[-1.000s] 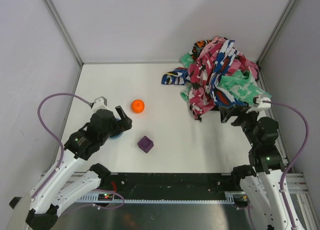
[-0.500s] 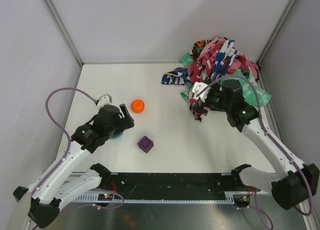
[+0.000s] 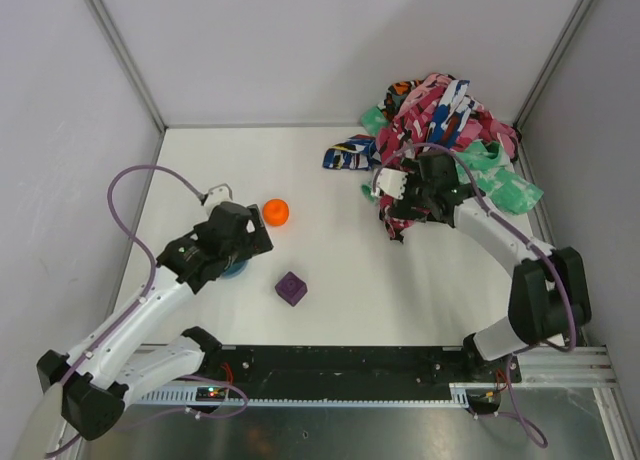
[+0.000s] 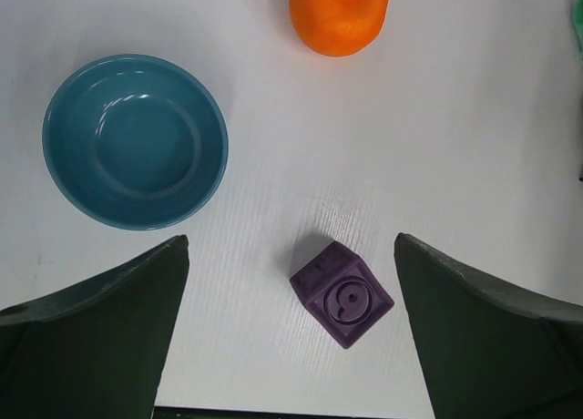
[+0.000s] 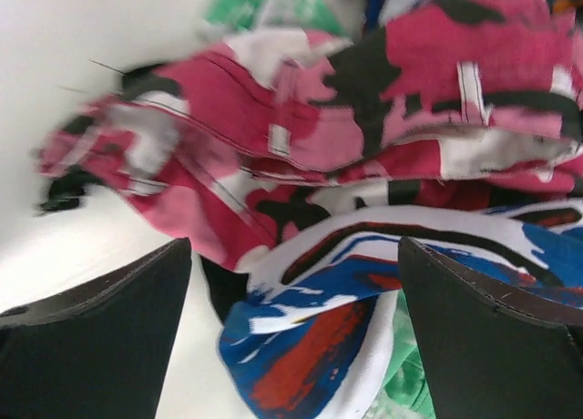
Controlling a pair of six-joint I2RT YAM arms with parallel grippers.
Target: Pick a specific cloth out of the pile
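Far right corner of counter: heap of pink, mint and blue patterned fabrics. Right end effector spread over its side facing the near edge. Plain black soft cloth mostly buried, apparently one tip showing. Advise pinching that tip only, clear of pink folds.

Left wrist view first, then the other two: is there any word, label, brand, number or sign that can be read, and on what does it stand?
No words, brands or numbers can be read in any view.
Purple cube: a raised round sign on its top face, a ring with a curl inside; too unclear to read as a letter or digit.
Pile: printed patterns only, no legible lettering.
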